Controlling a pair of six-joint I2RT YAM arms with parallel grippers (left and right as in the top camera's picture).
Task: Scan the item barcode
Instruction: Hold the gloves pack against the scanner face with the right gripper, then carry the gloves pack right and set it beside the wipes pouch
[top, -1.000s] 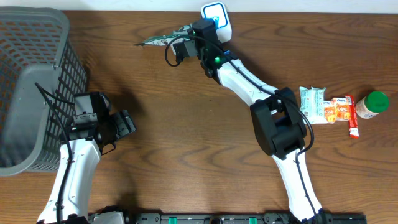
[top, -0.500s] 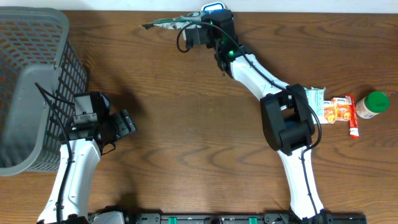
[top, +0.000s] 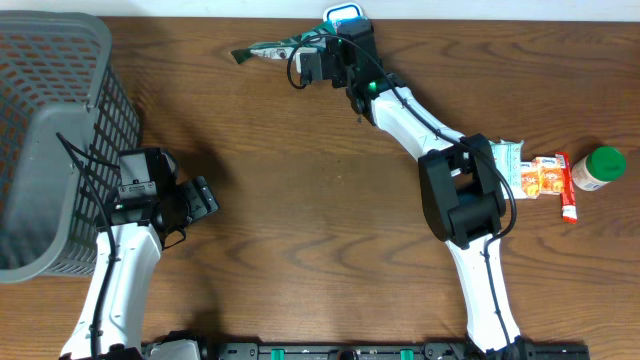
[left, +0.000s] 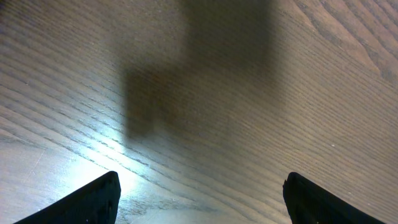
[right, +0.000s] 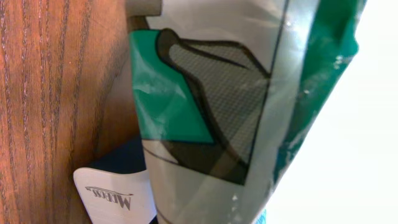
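The item, a green and silver foil packet (top: 268, 47), hangs over the table just in front of its back edge with my right gripper (top: 308, 52) shut on one end. Just beside it stands the white and blue scanner (top: 345, 14). In the right wrist view the packet (right: 236, 112) fills the frame and hides my fingers; the scanner's white casing (right: 115, 199) shows low behind it. No barcode shows on the packet. My left gripper (top: 205, 197) rests at the left, open; its fingers (left: 93, 199) stand wide apart over bare wood, the left gripper (left: 199, 202) empty.
A grey mesh basket (top: 110, 60) fills the far left. At the right edge lie a pale green packet (top: 503, 160), orange sachets (top: 540, 178), a red tube (top: 566, 190) and a green-lidded jar (top: 598, 168).
My right arm has carried the packet toward the back edge and slightly right, closer to the scanner. The left arm has not moved.
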